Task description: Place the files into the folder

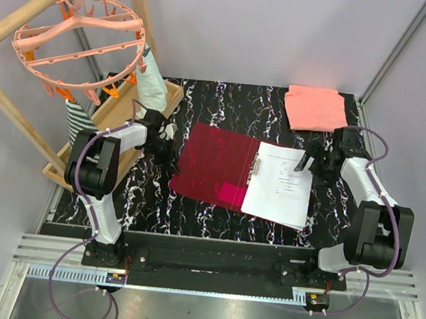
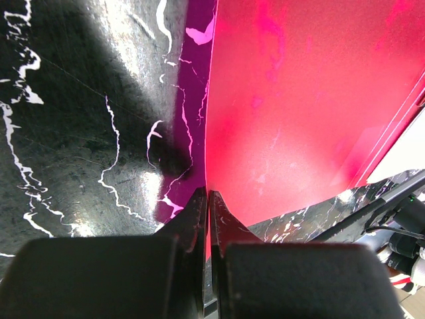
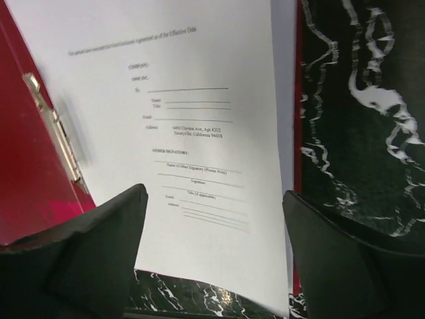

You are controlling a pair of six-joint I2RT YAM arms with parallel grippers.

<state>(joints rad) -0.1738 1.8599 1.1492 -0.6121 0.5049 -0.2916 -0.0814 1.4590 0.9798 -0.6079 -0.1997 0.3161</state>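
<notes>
Files (image 1: 278, 187) hide folder (image 1: 212, 163) right half; left pincer (image 2: 207, 196) pinches cover edge; right pincer (image 3: 214, 199) released.

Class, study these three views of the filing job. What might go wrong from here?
The files lie loose beside the metal clip, one corner past the folder edge, so closing may crease or shift them.
The left jaws pinch only the cover's thin edge; it may slip.
The right jaws hang open over the files, in the cover's path.
</notes>
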